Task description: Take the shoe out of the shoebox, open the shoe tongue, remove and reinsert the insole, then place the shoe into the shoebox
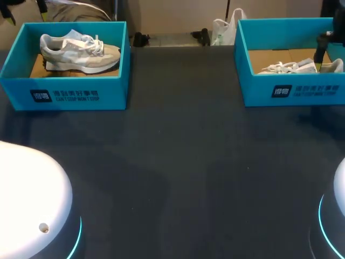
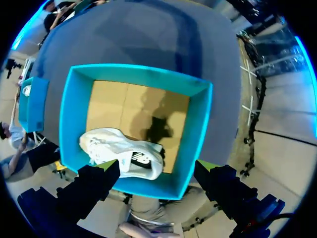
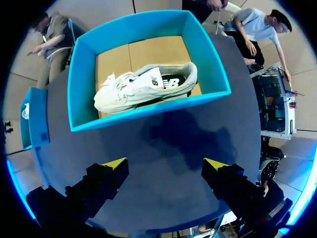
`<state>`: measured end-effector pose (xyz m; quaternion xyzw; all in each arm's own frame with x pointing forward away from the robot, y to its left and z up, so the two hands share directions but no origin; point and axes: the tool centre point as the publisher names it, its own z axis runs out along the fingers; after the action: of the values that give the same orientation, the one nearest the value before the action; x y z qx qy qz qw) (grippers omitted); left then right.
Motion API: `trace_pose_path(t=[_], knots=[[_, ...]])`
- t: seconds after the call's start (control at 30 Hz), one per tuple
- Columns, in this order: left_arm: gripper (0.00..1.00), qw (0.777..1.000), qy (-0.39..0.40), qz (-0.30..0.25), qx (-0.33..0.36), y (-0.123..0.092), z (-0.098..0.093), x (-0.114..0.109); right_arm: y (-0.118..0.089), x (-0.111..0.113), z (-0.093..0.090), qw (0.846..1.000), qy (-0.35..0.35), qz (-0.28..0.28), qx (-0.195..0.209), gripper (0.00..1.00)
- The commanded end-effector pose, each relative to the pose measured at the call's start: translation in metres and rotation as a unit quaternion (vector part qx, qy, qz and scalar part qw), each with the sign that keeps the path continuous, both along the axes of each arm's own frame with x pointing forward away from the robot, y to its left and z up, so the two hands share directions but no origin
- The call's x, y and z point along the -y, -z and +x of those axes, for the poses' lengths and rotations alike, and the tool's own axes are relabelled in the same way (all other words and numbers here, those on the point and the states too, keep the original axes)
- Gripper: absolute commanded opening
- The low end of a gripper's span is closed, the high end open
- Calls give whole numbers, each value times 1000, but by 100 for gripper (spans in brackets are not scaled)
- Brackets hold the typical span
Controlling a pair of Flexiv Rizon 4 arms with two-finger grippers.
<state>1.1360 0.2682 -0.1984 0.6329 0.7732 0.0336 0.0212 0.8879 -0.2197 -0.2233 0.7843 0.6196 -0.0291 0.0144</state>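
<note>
Upper left of the head view: a shoebox (image 1: pixel 64 89) sat on the table (image 1: pixel 178 162), a shoe (image 1: pixel 78 51) lying inside it. Over at the upper right, well apart, stood a second shoebox (image 1: pixel 291 89), with another shoe (image 1: pixel 302 67) in it, toward its front wall.

You are at a robot test station in a laboratory. A plain dark table (image 1: pixel 178 162) is the work surface, and the rounded white bases of the left arm (image 1: pixel 32 205) and the right arm (image 1: pixel 339 194), each ringed with a cyan light, stand at its near edge. The layout is staged. Two matching open teal boxes, the left shoebox (image 1: pixel 64 89) and the right shoebox (image 1: pixel 294 91), sit at the far corners, holding the left shoe (image 1: pixel 78 51) and the right shoe (image 1: pixel 302 67).
</note>
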Motion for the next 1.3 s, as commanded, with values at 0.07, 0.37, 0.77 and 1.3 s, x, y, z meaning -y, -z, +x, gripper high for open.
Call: trace_pose_path(t=[0.07, 0.37, 0.77, 1.3], knots=[[100, 1000, -2, 3, -18, 0, 17, 1, 0, 0, -1, 1000, 1, -1, 1, 100], [100, 1000, 18, -13, -18, 11, 33, 0, 0, 0, -1, 1000, 1, -1, 1, 100], [100, 999, 42, 8, -26, 44, 59, -4, 0, 0, -1, 1000, 1, -1, 1, 100], [100, 997, 53, 24, -54, 93, 70, -12, 0, 0, -1, 1000, 1, -1, 1, 100]])
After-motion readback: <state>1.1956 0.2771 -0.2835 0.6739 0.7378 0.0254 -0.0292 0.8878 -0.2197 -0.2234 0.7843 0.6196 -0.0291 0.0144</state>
